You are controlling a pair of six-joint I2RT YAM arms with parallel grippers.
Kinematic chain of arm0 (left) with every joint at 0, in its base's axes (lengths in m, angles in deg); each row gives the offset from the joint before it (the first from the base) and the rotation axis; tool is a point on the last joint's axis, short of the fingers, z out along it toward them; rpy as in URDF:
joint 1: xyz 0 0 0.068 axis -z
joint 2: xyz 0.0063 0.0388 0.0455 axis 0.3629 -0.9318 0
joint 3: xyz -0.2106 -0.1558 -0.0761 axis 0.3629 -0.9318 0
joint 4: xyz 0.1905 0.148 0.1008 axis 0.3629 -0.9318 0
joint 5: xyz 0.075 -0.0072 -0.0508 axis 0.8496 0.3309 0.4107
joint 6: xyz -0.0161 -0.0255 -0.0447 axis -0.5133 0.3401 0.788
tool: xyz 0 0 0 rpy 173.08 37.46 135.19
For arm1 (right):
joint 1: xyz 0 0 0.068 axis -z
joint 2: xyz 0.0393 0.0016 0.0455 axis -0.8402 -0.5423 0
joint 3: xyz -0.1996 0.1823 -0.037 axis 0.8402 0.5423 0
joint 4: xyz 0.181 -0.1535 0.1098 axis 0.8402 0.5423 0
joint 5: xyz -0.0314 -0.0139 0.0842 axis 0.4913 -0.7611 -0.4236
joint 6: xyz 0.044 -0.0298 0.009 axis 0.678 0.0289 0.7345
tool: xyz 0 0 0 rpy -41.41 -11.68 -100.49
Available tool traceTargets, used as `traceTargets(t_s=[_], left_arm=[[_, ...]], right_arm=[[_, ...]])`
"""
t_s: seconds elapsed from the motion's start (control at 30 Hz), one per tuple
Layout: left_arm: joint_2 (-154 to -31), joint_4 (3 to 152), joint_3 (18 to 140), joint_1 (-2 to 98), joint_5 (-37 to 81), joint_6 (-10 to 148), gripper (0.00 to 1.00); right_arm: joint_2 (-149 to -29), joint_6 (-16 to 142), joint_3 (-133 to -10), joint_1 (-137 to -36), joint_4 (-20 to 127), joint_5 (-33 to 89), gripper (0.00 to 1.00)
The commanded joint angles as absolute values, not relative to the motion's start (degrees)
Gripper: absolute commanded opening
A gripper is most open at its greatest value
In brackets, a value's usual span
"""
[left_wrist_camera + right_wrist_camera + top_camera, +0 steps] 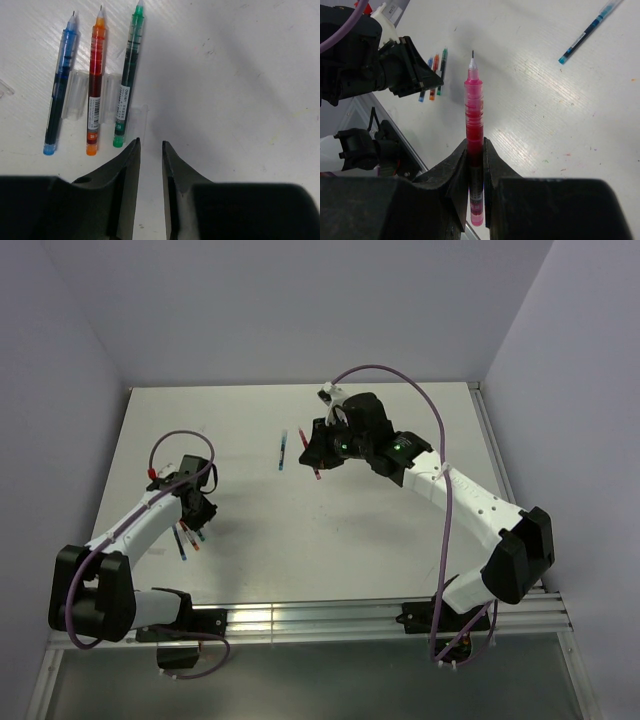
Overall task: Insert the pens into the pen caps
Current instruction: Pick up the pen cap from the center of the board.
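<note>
Three uncapped pens lie side by side on the white table: blue (59,85), orange-red (95,80) and green (127,75), tips pointing away from me. Faint clear pen caps (75,95) lie between them, and one (141,120) rests just beyond my left fingertips. My left gripper (150,143) (200,512) hovers right below these pens, its jaws a narrow gap apart with only table showing between. My right gripper (475,142) (315,455) is shut on a red pen (474,95) held above the table, dark tip pointing away from the jaws.
Another blue pen (282,452) (587,31) lies alone at the middle of the table. The table's metal rail (300,620) runs along the near edge by the arm bases. Walls close in the back and both sides.
</note>
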State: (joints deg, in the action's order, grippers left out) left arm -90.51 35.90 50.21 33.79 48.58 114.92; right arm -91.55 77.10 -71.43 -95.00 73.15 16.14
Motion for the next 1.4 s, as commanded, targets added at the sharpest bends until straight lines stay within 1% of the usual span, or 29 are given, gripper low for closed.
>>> traceTargets(t_s=[0.0, 0.53, 1.03, 1.37], left_arm=[[-90.4, 37.4, 49.2, 33.1, 47.3, 114.5, 0.29], [-91.5, 39.8, 46.7, 31.2, 46.0, 113.9, 0.26], [-92.2, 41.3, 45.1, 29.9, 45.0, 113.2, 0.26], [-93.8, 42.9, 44.9, 29.9, 43.8, 112.9, 0.23]], right_arm=[[-91.6, 76.2, -71.8, -94.6, 72.2, 16.4, 0.00], [-92.0, 76.2, -71.8, -94.6, 72.2, 16.0, 0.00], [-92.3, 76.3, -71.9, -94.6, 72.2, 15.7, 0.00], [-92.5, 76.3, -71.9, -94.6, 72.3, 15.7, 0.00]])
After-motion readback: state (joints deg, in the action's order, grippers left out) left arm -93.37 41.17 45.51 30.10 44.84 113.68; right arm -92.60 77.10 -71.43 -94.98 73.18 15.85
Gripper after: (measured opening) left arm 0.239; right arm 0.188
